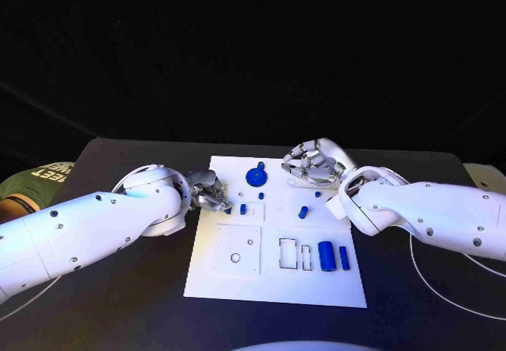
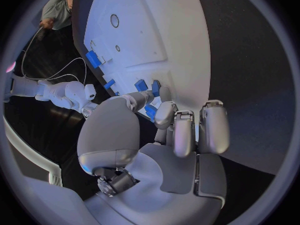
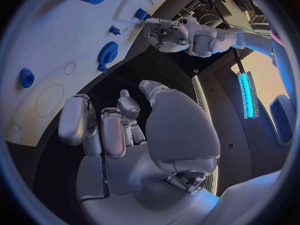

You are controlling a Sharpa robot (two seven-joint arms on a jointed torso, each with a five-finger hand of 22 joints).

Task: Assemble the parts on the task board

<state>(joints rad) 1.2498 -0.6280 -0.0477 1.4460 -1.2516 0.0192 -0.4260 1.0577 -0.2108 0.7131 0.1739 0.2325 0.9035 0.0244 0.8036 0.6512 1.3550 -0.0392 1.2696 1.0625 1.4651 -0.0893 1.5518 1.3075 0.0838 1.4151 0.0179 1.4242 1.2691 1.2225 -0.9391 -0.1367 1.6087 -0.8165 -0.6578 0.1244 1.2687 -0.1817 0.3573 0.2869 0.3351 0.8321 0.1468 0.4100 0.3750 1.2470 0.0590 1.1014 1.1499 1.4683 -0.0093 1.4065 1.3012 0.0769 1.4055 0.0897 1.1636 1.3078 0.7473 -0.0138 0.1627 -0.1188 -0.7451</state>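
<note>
I see a black matte table [image 1: 126, 292] carrying the flat white rectangular task board [image 1: 276, 281] at its middle, and a thin white cable [image 1: 422, 274] lying right of that board.

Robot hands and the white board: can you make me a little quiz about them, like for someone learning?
1. True or false: the blue toothed gear lies on the flat white plastic task board.
2. Which silver many-fingered hand sits at the board's left edge? A) left hand B) right hand
3. Fill in: the large blue cylinder lies beside a ____ blue peg.

Key: 1 true. 2 A. 3 thinner.
</note>
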